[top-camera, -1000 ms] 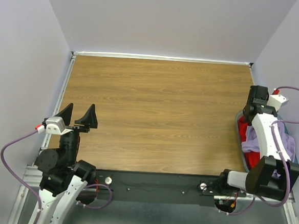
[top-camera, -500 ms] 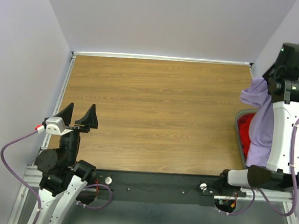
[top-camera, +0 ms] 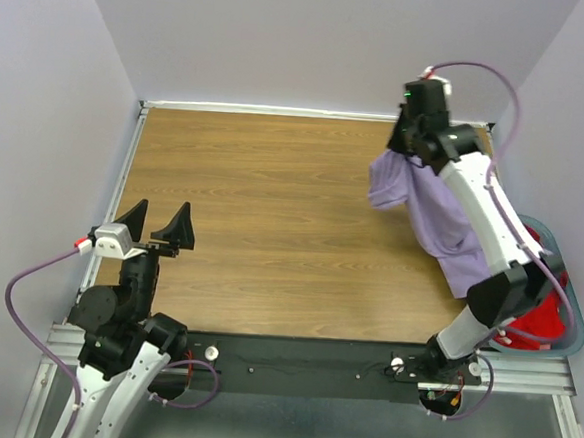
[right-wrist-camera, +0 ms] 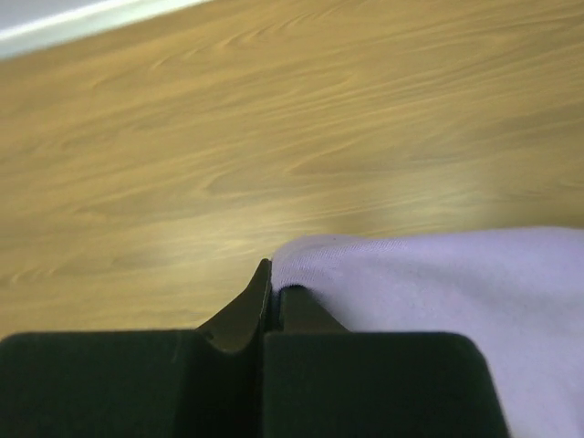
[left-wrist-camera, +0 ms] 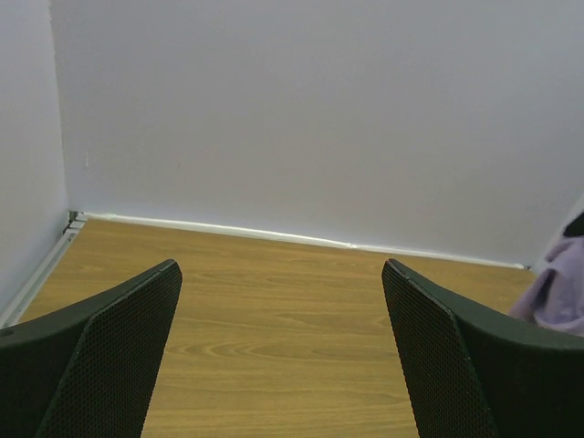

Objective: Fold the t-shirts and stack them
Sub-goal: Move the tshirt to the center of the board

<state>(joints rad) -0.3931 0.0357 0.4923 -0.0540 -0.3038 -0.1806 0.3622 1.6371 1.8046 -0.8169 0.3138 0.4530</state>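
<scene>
Swung in from above the basket since half a second ago, the right end effector now hangs over the far right of the counter. Its fingers are pressed together on a fold of the lavender t-shirt, which drapes down along the arm toward the basket. Two t-shirts show: the lavender one, lifted, and one red t-shirt lying in the single basket. At the near left, the left end effector has its fingers spread wide apart.
</scene>
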